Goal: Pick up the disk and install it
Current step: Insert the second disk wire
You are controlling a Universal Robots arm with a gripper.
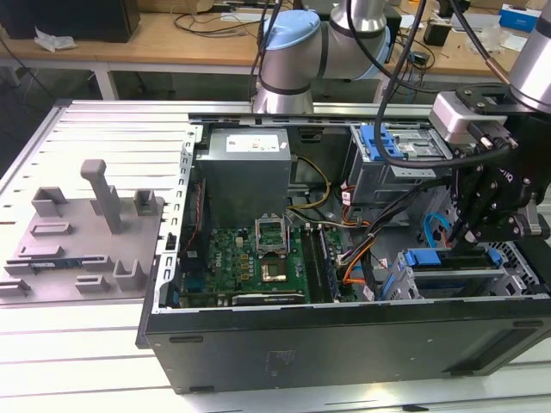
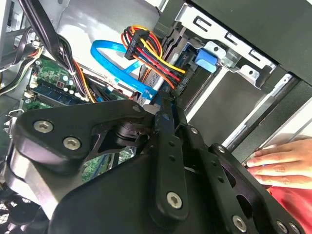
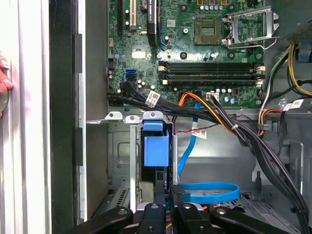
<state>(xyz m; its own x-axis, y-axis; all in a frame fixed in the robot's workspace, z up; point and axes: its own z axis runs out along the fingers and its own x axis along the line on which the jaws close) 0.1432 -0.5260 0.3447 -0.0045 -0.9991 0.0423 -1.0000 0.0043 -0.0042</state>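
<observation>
1. Black gripper (image 3: 168, 195) linkage is looming closest in both wrist views, its fingers pinching together on the disk's (image 3: 156, 146) edge.
2. Standing on edge, the blue-framed disk is sitting in the drive cage (image 1: 448, 280) of the open computer case (image 1: 344, 344).
3. A person's hand (image 2: 282, 163) is resting just outside the case.

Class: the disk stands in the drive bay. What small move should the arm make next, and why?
Probably a push of the disk further into the drive bay: its blue carrier stands in the slot, the gripper sits at its edge, and full seating cannot be seen.
</observation>
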